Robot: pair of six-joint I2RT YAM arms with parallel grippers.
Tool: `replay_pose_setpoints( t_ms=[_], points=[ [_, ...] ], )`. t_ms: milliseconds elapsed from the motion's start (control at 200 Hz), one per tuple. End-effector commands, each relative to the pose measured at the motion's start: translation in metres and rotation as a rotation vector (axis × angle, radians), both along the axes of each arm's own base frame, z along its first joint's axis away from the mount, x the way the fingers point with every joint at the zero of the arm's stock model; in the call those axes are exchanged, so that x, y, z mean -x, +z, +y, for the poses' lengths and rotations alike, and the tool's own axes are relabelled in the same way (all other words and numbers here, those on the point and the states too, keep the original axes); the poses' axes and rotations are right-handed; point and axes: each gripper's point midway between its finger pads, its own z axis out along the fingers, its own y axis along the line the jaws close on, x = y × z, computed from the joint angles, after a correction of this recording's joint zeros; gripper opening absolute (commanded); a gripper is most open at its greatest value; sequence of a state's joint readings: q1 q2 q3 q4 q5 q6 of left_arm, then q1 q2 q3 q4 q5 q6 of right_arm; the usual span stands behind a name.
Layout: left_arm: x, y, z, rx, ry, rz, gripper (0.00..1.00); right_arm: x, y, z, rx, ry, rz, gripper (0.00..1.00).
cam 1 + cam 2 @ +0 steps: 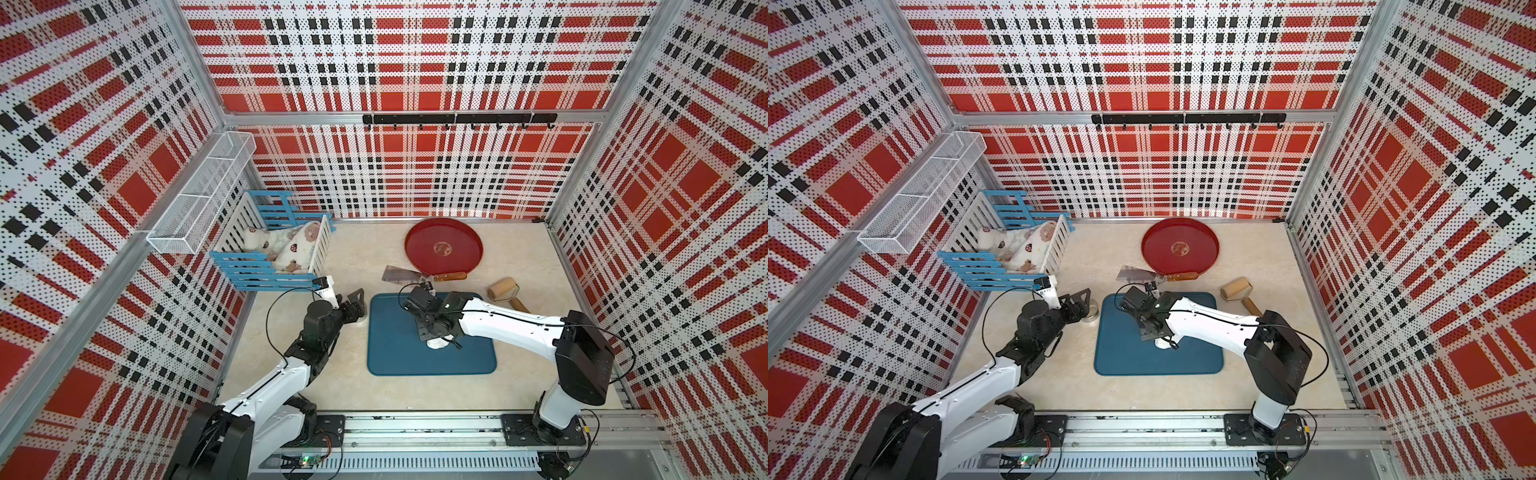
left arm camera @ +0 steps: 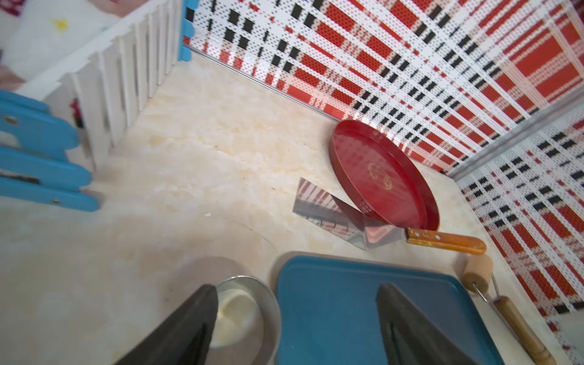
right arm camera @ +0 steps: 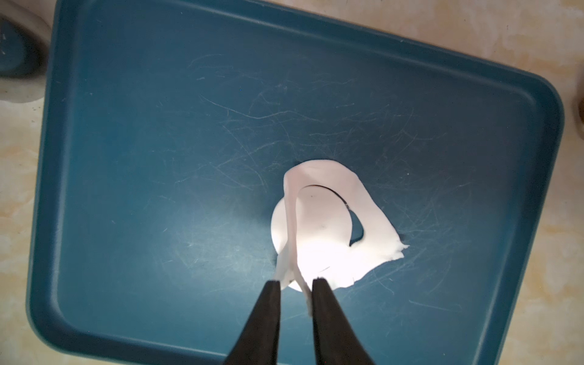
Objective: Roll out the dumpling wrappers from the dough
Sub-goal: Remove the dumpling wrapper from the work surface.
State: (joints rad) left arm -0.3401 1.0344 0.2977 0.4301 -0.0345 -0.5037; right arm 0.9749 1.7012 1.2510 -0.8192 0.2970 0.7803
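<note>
On the blue tray (image 3: 158,142) lies the ragged white dough (image 3: 373,227) with a round cut through it. A dumpling wrapper (image 3: 319,227), a neat white disc, lies flat inside that cut. A thin strip of the dough rises from the far edge to my right gripper (image 3: 295,281). Its jaws stand slightly apart and the strip clings to one finger (image 3: 325,303). In both top views this gripper points down over the dough (image 1: 436,344) (image 1: 1163,344). My left gripper (image 2: 298,287) is wide open and holds nothing, above the steel cup (image 2: 252,303) at the tray's left edge.
A wooden roller (image 1: 503,289) lies right of the tray. A steel scraper (image 1: 401,273) rests against a red round plate (image 1: 444,249) behind it. A blue-and-white toy crib (image 1: 270,249) stands at the back left, under a white wire basket (image 1: 199,199) on the wall.
</note>
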Motion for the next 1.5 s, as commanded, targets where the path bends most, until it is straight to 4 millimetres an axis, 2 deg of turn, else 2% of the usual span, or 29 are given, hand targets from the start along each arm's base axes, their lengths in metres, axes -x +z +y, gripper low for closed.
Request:
replay_pose_setpoints(
  t_ms=[0,291,571,1027,1498],
  points=[
    [0.000,0.015,-0.010,-0.030,-0.031,-0.063,0.84,-0.004,-0.002,-0.001,0.007,-0.025,-0.009,0.26],
    [-0.001,0.009,-0.025,-0.045,-0.081,-0.043,0.84,-0.006,-0.006,-0.001,-0.002,-0.042,-0.020,0.31],
    [-0.001,0.011,-0.020,-0.051,-0.059,-0.053,0.84,-0.006,-0.021,0.002,0.009,-0.040,0.004,0.31],
    [-0.001,0.012,-0.018,-0.052,-0.052,-0.055,0.84,-0.007,-0.032,0.007,0.010,-0.034,0.021,0.30],
    [-0.001,0.012,-0.018,-0.050,-0.048,-0.055,0.84,-0.009,-0.040,0.012,0.006,-0.022,0.040,0.22]
  ],
)
